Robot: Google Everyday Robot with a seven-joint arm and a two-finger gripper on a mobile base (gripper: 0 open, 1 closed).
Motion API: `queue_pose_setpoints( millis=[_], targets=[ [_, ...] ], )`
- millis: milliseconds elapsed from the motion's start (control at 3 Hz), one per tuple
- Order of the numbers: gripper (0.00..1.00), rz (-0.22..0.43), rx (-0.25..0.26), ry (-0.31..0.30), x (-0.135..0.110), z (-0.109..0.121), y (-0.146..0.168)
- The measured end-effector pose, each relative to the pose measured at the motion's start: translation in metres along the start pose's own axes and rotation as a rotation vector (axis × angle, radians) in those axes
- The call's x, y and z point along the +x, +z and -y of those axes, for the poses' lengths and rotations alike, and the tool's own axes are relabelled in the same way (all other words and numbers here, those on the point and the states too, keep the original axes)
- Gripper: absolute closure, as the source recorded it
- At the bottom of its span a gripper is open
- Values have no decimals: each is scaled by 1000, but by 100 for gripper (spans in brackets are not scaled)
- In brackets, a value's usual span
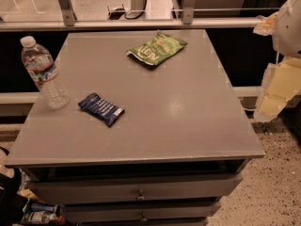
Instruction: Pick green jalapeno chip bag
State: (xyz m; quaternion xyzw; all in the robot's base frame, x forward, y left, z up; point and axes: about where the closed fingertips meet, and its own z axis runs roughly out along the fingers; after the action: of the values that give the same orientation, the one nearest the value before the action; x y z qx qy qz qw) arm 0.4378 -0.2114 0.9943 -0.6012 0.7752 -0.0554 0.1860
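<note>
The green jalapeno chip bag [156, 49] lies flat on the far middle of the grey table top [188, 107], bright green with white lettering and a red mark. My gripper [276, 92] hangs at the right edge of the view, beyond the table's right edge. It is well to the right of the bag and nearer to me, apart from it and holding nothing that I can see.
A dark blue snack packet [100, 108] lies front left on the table. A clear water bottle [43, 73] stands upright at the left edge. The table has drawers [139, 191] below. A railing [141, 23] runs behind it. Speckled floor [277, 192] lies to the right.
</note>
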Motion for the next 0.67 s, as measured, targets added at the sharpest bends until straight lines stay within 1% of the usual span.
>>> queue_pose_setpoints(
  millis=[333, 667],
  targets=[
    [0, 4, 4, 7, 0, 2, -1],
    [0, 14, 13, 26, 1, 8, -4]
  ],
)
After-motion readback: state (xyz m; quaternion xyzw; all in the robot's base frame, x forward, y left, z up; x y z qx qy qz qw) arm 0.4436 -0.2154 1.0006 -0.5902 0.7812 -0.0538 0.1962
